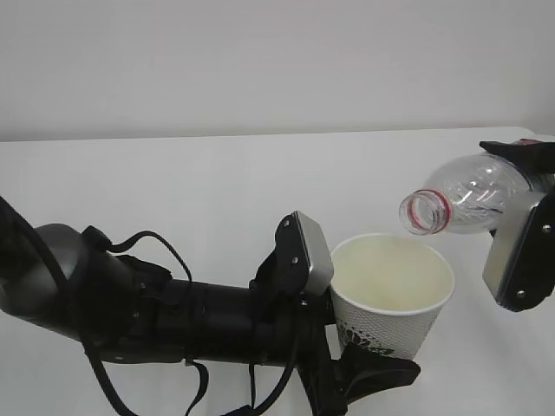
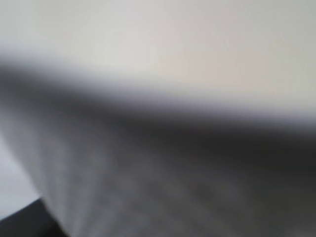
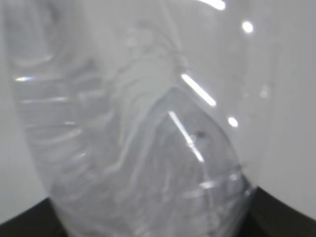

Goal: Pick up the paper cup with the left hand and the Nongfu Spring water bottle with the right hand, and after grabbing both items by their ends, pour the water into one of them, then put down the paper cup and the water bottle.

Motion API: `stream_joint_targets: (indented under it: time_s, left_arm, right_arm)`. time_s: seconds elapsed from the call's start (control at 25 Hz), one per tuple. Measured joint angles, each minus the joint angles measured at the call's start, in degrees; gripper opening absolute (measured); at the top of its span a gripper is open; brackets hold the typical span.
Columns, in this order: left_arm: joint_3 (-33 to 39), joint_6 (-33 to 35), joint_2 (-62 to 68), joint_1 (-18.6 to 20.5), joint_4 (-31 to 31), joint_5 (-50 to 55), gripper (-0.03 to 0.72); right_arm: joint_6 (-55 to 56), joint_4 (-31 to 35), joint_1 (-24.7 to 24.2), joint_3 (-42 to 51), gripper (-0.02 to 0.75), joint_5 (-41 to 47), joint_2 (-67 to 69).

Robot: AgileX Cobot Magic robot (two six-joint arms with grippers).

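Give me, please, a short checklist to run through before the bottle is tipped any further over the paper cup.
1. Paper cup held by the left gripper: ok, it sits upright in the grip, clear of the table.
2. Water bottle held by the right gripper: ok, clamped at its base end and lying nearly level.
3. Bottle mouth uncapped: ok, the opening shows.
4. Mouth over the cup's opening: cannot tell; it sits above the far right rim in the exterior view, but depth is unclear.
5. Water flowing: not ok, no stream shows.
6. Cup's contents: cannot tell; only its cream inner wall shows.
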Motion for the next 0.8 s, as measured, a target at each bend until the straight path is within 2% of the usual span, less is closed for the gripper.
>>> stream_joint_targets:
  time_s: [0.8]
  left_arm:
    - [0.00,0.00,0.00,0.00,0.00,0.00,0.517]
  right_arm:
    - [-3.56,0.22,0.00,0.00,0.445,-1.98,0.00]
